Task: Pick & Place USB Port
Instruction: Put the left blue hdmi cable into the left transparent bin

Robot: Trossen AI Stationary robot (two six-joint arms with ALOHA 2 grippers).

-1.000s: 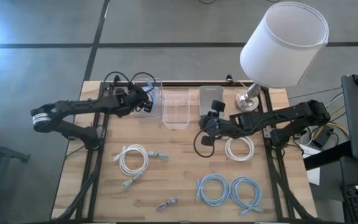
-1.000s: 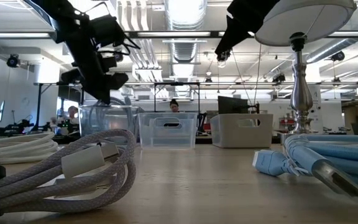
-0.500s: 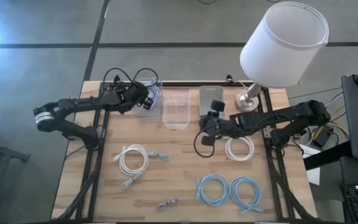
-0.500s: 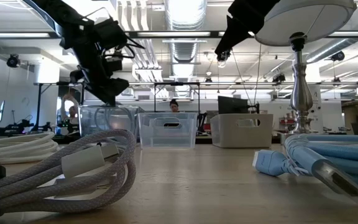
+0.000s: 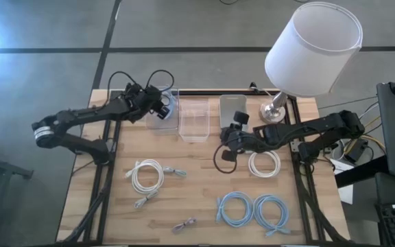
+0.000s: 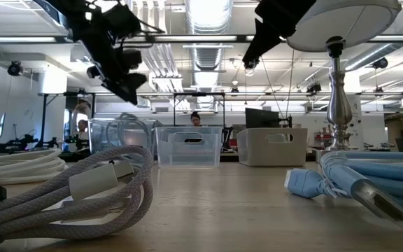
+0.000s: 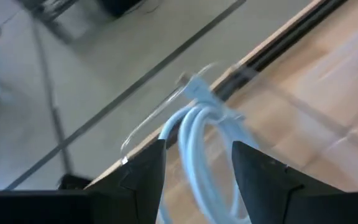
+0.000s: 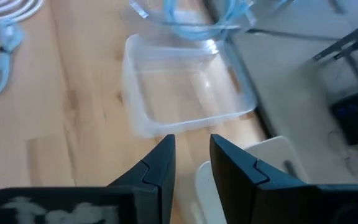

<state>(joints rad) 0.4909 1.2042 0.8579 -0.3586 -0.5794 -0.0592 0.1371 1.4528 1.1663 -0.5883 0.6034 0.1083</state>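
No lettering, label, brand, number or sign can be read on anything in these views.

Lt-blue coiled USB cable [image 7: 197,149] lies in clear bin [image 5: 162,113], table's far-left.

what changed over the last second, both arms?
The left gripper rose from the leftmost clear bin; in the low view it now sits well above the bin's rim. Its fingers are open, and a light blue cable coil lies in the bin. The right gripper stayed put near the table's middle, as did the other cables, bins and lamp.
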